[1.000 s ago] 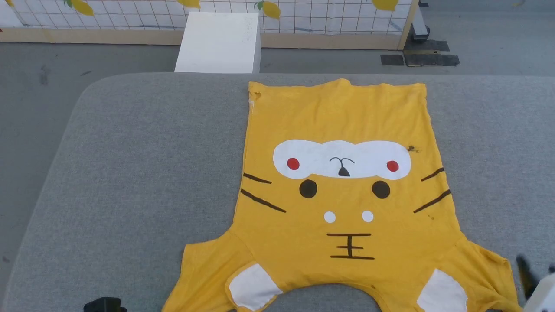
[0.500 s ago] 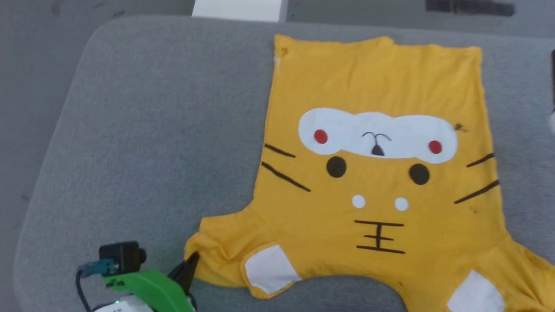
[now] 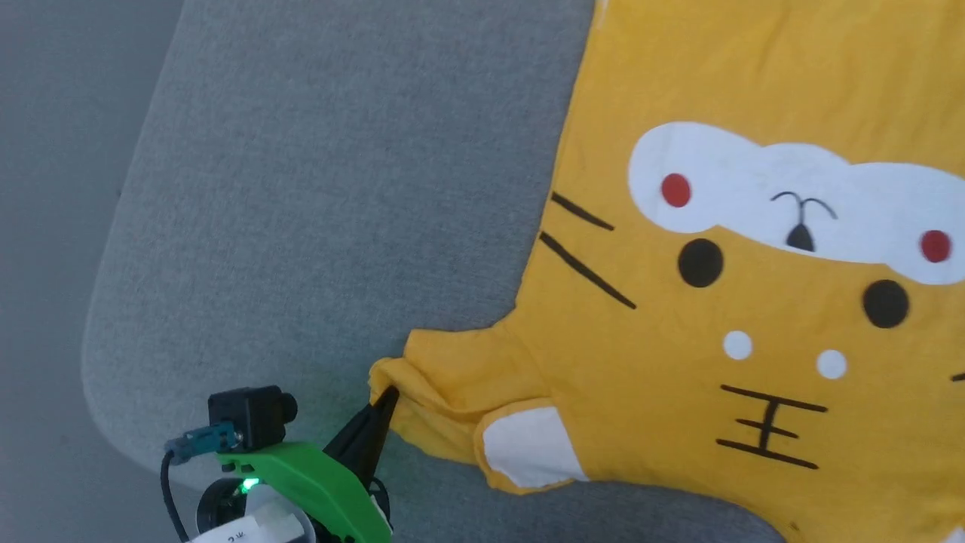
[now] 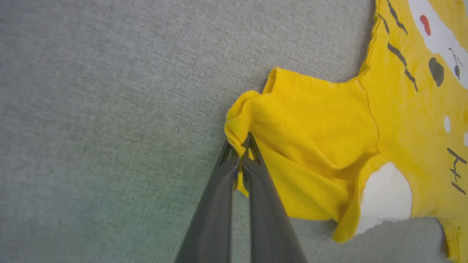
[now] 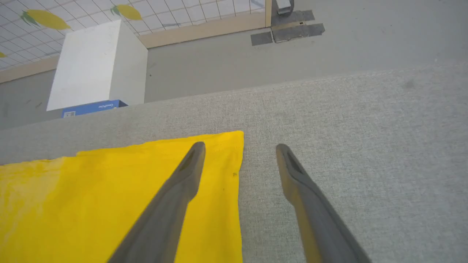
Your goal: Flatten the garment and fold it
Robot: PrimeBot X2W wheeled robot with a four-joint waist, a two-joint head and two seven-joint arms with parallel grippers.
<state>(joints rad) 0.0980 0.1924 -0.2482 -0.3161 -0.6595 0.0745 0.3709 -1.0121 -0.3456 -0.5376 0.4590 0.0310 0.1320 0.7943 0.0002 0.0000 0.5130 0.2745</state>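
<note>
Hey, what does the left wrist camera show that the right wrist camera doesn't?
Left wrist view, unlike the right wrist view: the left end effector shut on the bunched sleeve, with a white patch and black whisker lines beyond it.
Right wrist view, unlike the left: the right end effector open over a plain corner of the cloth, and farther off a white box, a blue box and a gridded wall.
Both: the mustard-yellow garment lying on the gray padded surface.
</note>
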